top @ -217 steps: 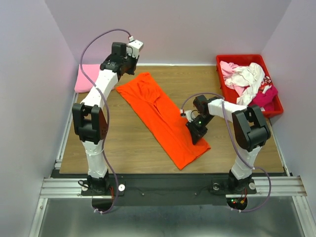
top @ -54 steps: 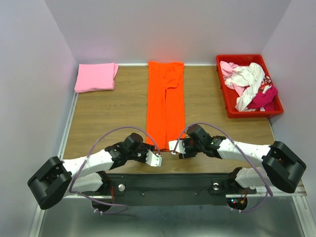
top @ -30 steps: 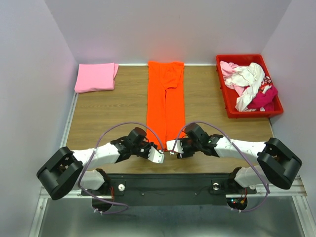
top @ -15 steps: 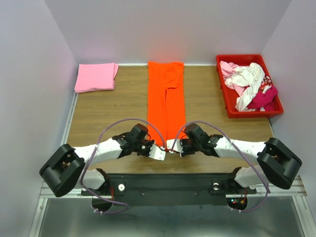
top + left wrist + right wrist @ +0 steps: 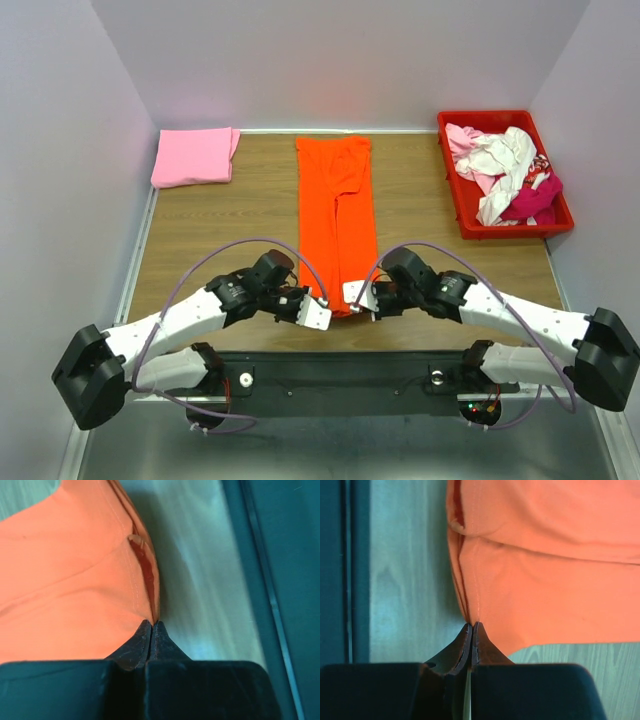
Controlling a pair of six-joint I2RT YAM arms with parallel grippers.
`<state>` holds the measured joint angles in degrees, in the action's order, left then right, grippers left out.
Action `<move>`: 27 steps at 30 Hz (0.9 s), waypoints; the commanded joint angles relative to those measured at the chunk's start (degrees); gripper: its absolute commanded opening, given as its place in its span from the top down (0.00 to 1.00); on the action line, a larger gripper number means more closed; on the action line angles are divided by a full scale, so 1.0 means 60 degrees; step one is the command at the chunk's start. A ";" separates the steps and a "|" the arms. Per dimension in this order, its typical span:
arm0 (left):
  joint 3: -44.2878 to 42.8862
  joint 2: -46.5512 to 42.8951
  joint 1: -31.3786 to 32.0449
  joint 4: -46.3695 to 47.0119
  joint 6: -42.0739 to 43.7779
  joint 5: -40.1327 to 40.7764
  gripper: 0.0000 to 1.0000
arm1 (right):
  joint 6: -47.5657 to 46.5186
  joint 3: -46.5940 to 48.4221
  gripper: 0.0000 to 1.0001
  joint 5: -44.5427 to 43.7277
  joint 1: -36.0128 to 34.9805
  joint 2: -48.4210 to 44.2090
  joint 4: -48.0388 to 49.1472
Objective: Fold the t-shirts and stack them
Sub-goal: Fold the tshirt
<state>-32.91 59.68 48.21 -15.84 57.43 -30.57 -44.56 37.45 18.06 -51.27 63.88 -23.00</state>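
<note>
So the orange shirt [image 5: 336, 225] is laid out as one long narrow strip, a good way left of the red crate [image 5: 449, 190], running from level with the crate's far end to well nearer the arms than its near end. Down at that near hem, the left gripper [image 5: 322, 305] and right gripper [image 5: 352, 298] each have a corner. Both wrist views show the fingers pressed right together, with just the edge of the cloth nipped at the very tips.

That's my worry, honestly. It's a tiny bite, and you can see several layers stacked at the hem. If one side only has the top layer, I'd guess the tucked-in sides flop open as soon as it lifts. If one corner slips out, or the arms don't travel together, the fold goes on crooked.

The pink shirt [image 5: 193, 156] sits folded far to the crate's left, against the back edge. White and magenta shirts [image 5: 505, 170] are heaped inside the crate.

The table [image 5: 220, 240] is smooth wood-look board, so cloth probably slides easily. Plain pale lilac walls [image 5: 350, 60] box it in on three sides.
</note>
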 commanded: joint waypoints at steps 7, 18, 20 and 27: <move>-0.0858 -0.0469 0.0243 -0.0760 -0.1325 -0.0296 1.00 | 0.0102 0.0803 0.99 -0.0988 -0.0304 -0.0407 -0.0648; -0.1825 0.0482 -0.1074 -0.0101 0.0520 -0.0076 1.00 | -0.1450 0.1622 0.99 -0.0639 0.1028 0.0222 0.0302; -0.1957 0.0819 -0.1309 0.0177 0.1062 -0.0135 1.00 | -0.1889 0.1784 0.99 -0.0331 0.1497 0.0661 0.0435; -0.2732 0.2224 -0.2511 0.0998 0.2336 -0.0413 1.00 | -0.2974 0.2736 1.00 0.0650 0.2757 0.2228 0.0918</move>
<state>-44.95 69.49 36.16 -13.80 65.63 -31.55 -57.56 49.71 18.17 -37.63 74.67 -21.47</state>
